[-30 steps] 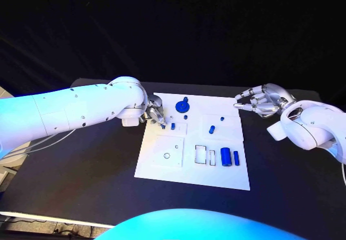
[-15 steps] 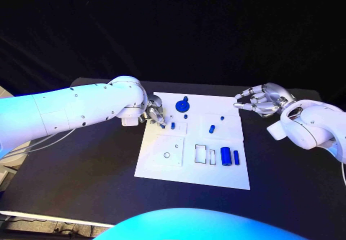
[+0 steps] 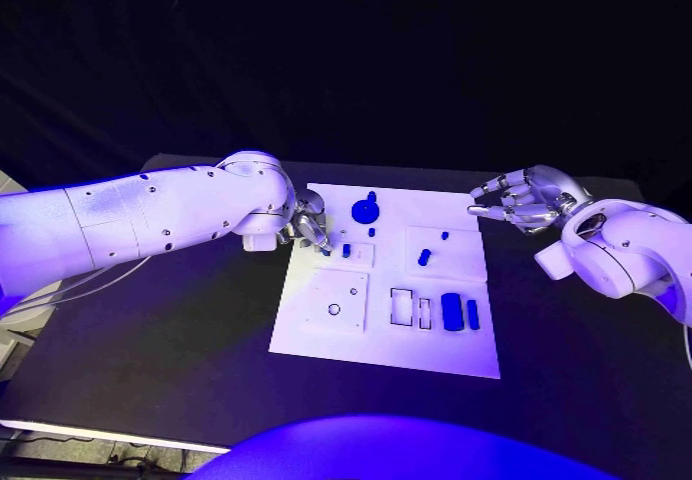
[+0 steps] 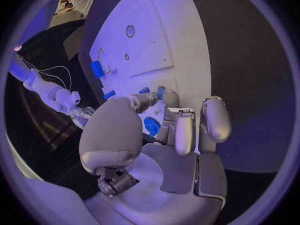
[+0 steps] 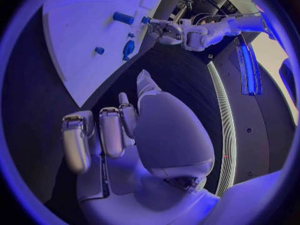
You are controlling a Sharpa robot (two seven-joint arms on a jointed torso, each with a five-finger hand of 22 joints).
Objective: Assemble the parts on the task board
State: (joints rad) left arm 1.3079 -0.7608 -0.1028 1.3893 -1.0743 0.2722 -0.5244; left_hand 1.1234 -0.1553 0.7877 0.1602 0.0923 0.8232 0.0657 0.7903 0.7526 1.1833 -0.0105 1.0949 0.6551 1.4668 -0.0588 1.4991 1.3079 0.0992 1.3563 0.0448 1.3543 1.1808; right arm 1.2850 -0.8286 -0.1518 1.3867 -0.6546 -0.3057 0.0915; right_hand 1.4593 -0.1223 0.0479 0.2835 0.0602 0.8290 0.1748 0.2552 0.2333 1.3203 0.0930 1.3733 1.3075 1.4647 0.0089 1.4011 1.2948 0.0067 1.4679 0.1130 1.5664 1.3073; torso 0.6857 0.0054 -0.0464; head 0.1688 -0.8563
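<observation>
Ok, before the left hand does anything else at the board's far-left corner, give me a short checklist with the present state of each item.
1. Left hand over the task board, by the small blue peg: ok.
2. Left hand actually holding a part: cannot tell, its fingers hide the contact.
3. Right hand off the board's far right corner, holding nothing: ok.
4. Round blue knob on the board: ok.
5. Two blue cylinders lying near the right edge, untouched: ok.

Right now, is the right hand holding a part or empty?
Empty. The right hand hovers off the task board's far right corner, fingers curled with nothing between them; the right wrist view shows bare fingers too.
</observation>
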